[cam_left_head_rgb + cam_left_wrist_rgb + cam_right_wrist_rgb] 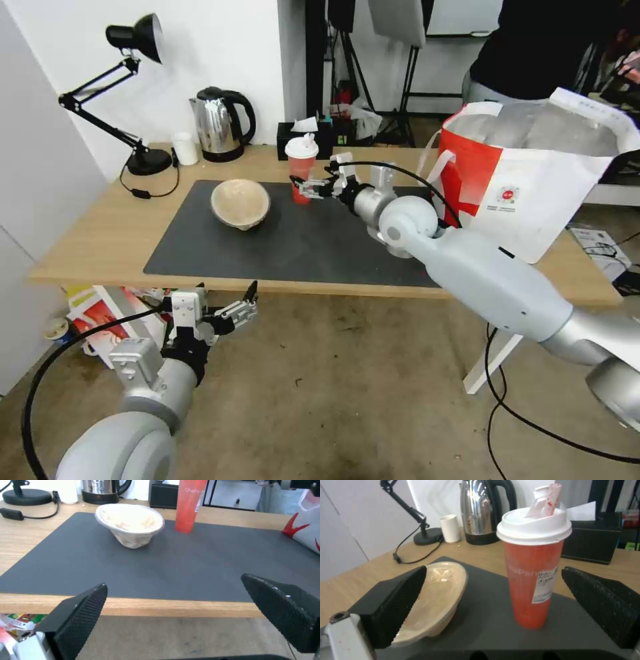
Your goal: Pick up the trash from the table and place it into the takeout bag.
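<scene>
Red cup (pixel 533 580) stands between right gripper's (pixel 493 605) spread jaws.

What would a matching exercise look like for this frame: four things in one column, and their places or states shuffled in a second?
Things:
1. red cup with white lid
2. tan paper-like bowl
3. large boxy white takeout bag
4. left gripper

Places or states:
A. open, below the table's near edge
B. tilted on the dark grey mat
C. upright between the open right gripper's fingers, not yet clamped
D. standing at the table's right end

Pairs: 1-C, 2-B, 3-D, 4-A
</scene>
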Controlling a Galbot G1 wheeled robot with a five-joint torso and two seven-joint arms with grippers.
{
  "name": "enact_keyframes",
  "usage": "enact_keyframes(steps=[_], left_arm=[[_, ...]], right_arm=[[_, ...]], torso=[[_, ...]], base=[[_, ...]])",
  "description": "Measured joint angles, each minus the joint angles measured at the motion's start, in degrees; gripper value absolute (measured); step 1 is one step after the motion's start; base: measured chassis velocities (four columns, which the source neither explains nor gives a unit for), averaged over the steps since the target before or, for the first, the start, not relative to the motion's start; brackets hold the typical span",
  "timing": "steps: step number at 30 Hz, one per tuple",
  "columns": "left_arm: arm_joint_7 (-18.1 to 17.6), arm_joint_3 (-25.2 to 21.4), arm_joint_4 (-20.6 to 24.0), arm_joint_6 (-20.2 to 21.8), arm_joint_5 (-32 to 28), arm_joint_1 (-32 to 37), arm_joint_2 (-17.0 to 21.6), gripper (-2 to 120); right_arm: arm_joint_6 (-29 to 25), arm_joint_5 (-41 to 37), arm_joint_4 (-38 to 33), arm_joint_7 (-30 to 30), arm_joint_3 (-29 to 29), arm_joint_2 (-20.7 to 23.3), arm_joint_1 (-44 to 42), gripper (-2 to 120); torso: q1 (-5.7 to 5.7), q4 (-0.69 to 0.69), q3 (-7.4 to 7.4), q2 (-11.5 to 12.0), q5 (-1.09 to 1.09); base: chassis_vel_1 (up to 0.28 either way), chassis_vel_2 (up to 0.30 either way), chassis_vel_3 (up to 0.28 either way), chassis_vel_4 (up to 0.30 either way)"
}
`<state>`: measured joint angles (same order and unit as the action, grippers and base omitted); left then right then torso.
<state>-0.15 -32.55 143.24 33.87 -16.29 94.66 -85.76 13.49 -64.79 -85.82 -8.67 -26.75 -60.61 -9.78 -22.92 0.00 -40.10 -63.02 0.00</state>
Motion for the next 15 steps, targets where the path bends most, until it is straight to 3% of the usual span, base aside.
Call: enact_keyframes(steps=[15], left_arm=[[0.02,0.50,0.00,-0.03,0.17,0.33,-0.46,100]], right_arm=[[0.26,2.21,9.01,1.21,0.15,-4.54,1.89,100]], torso=[[0.00,0.00,0.00,0.00,0.00]], base=[[0.000,0.000,0.000,0.000]])
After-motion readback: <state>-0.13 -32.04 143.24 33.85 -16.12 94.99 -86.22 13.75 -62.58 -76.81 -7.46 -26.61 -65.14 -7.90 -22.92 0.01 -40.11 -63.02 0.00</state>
